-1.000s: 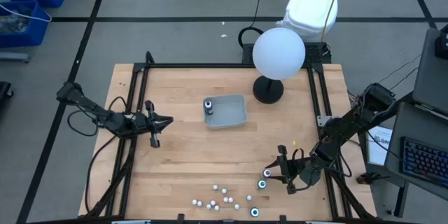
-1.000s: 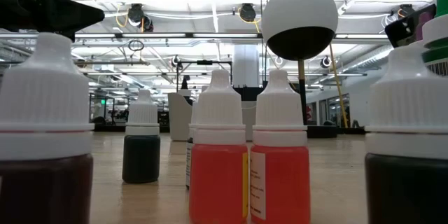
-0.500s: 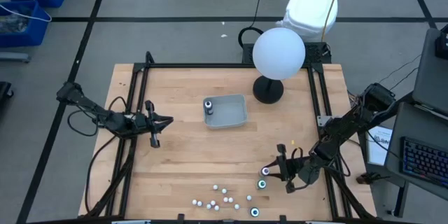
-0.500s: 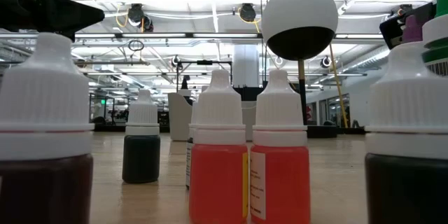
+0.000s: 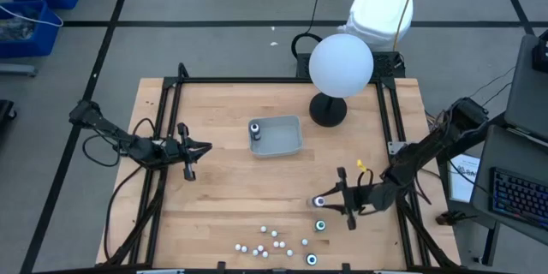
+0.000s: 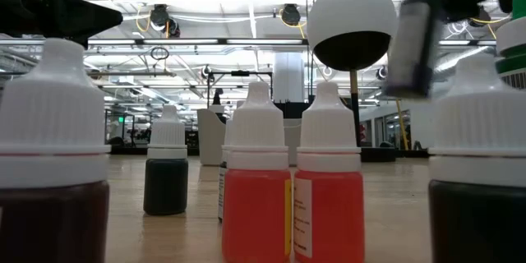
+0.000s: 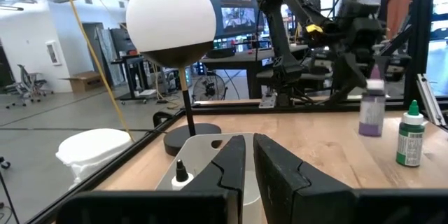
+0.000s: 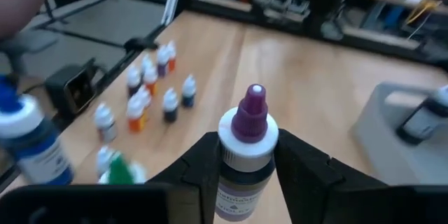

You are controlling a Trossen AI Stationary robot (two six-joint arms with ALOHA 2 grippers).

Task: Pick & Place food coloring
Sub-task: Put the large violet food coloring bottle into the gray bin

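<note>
your two arms are dark, slim and jointed, with thin black cables trailing along their links. the right arm carries a small yellow marking near its wrist. each ends in two black, flat-sided fingers, matte and wedge-shaped where the wrist views show them.

You have a pale wood-grain worktop framed in black. The tray on it is light grey, and the bottle inside it is dark with a white cap. The globe is white with a black underside, on a black stand. In the right gripper, black like its arm, you see a bottle with a purple tip and white collar. The loose bottles show orange-red and dark green liquid under ribbed white caps.
</note>
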